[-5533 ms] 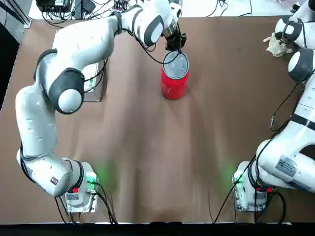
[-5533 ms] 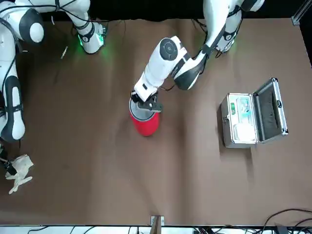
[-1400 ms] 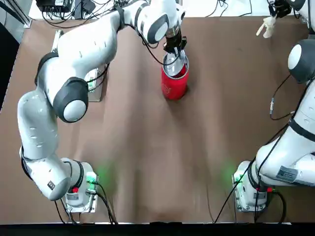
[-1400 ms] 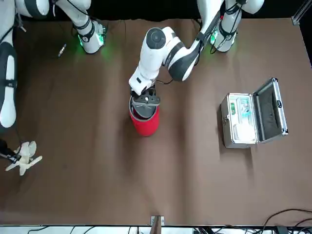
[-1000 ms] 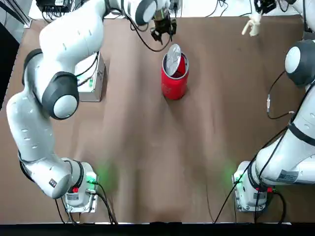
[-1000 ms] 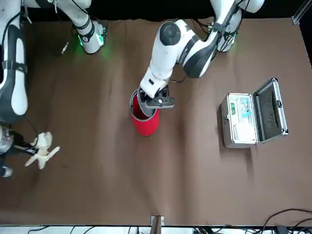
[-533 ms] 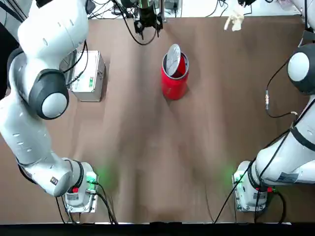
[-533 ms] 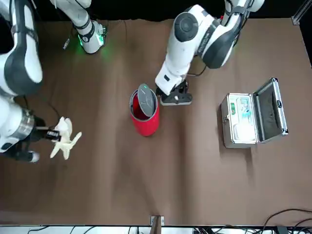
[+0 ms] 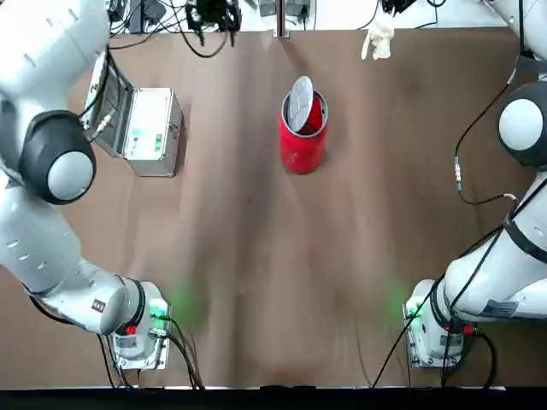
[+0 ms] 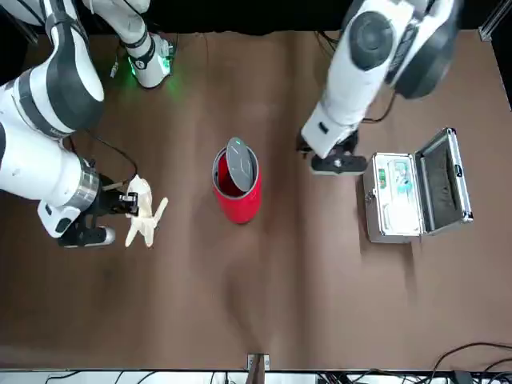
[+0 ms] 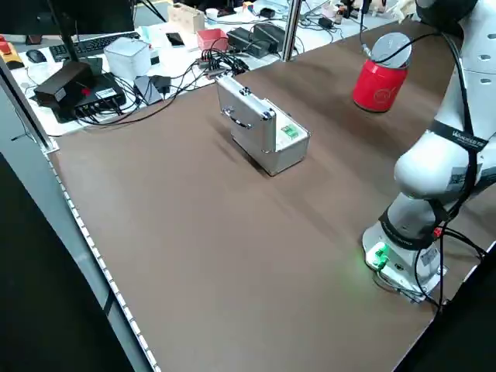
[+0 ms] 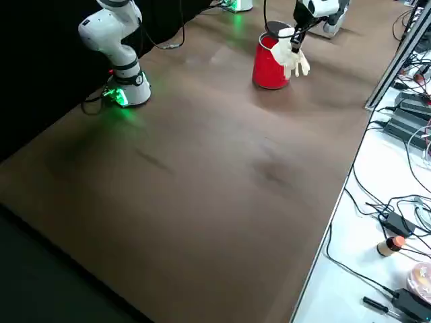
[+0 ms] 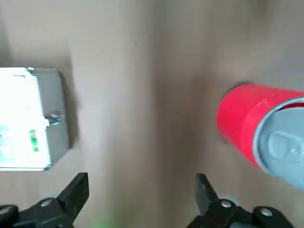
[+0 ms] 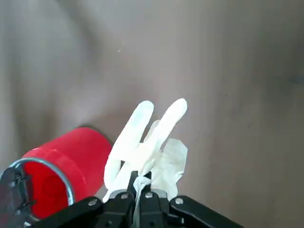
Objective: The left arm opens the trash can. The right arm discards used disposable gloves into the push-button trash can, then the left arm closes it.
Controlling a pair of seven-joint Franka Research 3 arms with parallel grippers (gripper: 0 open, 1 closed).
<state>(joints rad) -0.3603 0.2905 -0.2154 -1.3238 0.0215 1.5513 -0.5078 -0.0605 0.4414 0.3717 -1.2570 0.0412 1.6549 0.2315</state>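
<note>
In the front view, the red trash can stands upright on the brown table, its round silver-grey lid tipped up on edge so that the red inside shows beside it. The right gripper is on the can's right-arm side, apart from it in this view, and pinches a cream-white disposable glove between its two fingers. The glove hangs with its own finger parts splayed; the right wrist view shows the two black fingertips closed on a bunched bit of it, with the open can close by. In the right side view the glove overlaps the can's wall, but whether they touch I cannot tell. The left gripper is on the can's other side, between the can and the silver metal case — it holds nothing, and its fingers are spread wide apart in the left wrist view, with bare table visible between them. The case sits on the left-arm side of the table, its hinged cover standing open and a small green label on its pale inner panel. The top view shows the can toward the far side of the table, between the two arms. Green light glows at both arm bases — the left base and the right base. Beyond the table's far edge runs a white desk with black cables and boxes.
</note>
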